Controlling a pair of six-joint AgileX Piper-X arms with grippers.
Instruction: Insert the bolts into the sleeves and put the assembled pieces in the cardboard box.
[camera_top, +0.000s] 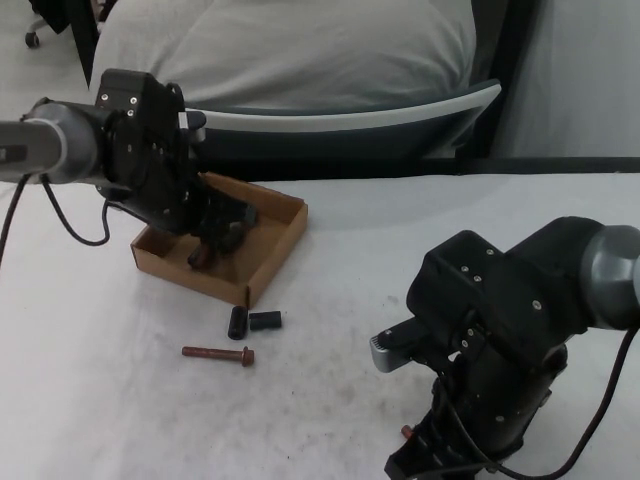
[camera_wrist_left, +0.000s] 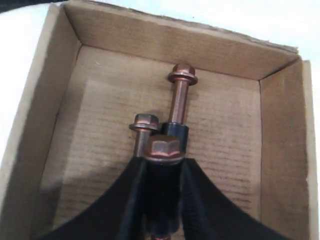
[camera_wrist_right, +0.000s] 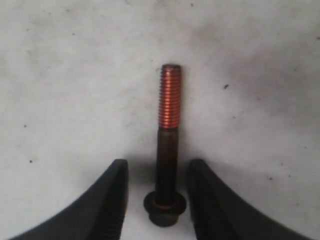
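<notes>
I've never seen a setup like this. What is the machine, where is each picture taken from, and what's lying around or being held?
Two robot arms work at a white bench. The high view looks down from behind them. Each wrist view looks along one arm's own pincer. The left pincer, over the cardboard box, grips an assembled piece: a copper bolt inside a black sleeve. In the box lie two more bolts, one visibly sleeved. The right pincer is open, low over the bench, with a bare bolt lying between its fingers. Beside the box lie two empty sleeves and another loose bolt.
</notes>
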